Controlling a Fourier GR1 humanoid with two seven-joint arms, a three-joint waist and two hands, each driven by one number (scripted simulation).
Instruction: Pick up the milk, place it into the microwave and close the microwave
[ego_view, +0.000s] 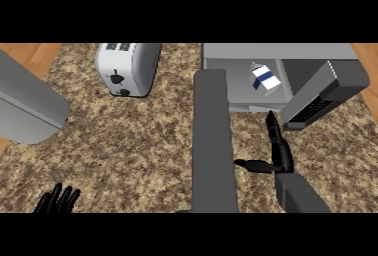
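The milk (265, 78) lies inside the microwave (244, 65) at upper right, directly above the released right hand (276, 150), whose straight fingers point toward it, while the open door (214, 145) runs lengthwise just left of that hand.

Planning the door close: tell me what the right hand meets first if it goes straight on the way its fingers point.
Probably the microwave front edge: right hand points up-view at the open cavity holding the milk. Depth is unclear.
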